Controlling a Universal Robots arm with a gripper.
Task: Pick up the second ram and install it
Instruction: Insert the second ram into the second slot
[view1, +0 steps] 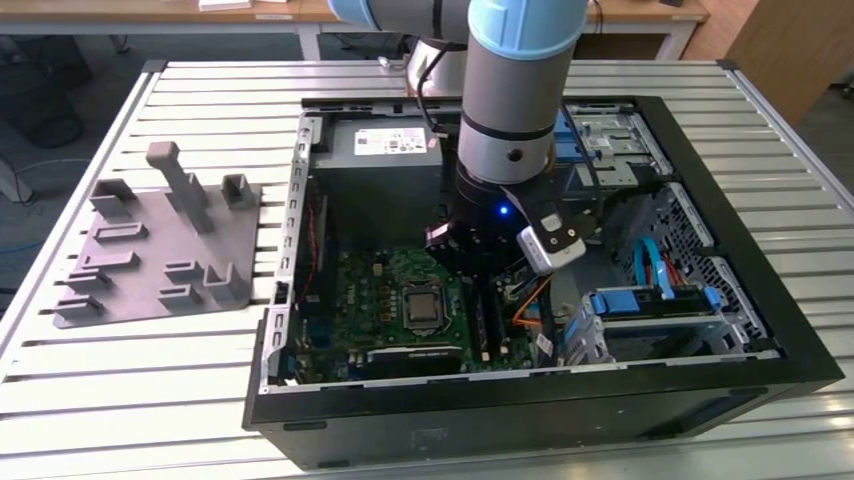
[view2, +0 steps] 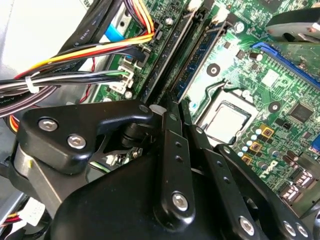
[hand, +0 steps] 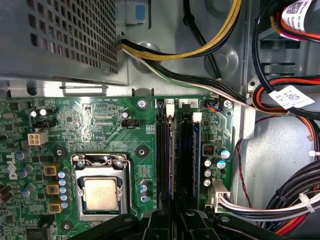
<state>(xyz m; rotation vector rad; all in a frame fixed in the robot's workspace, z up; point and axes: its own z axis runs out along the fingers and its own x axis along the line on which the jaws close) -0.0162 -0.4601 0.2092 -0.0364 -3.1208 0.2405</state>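
My gripper (view1: 483, 282) is down inside the open computer case (view1: 747, 330), over the memory slots of the green motherboard (view1: 380, 290). In both wrist views its black fingers (view2: 169, 115) stand close together at the near end of the slots, gripper (hand: 175, 214). They look shut on the second ram (hand: 171, 160), a thin bluish board seen edge-on and standing along the slot nearest the processor socket (hand: 100, 192). Another blue-green stick (hand: 196, 155) (view2: 200, 59) stands in the slot beside it.
Cable bundles (hand: 285, 210) (view2: 75, 65) crowd the side of the slots away from the socket. The power supply (view1: 380, 160) and the drive cage (view1: 654, 300) hem the arm in. A grey holder plate with pegs (view1: 160, 250) lies on the table at the exterior view's left.
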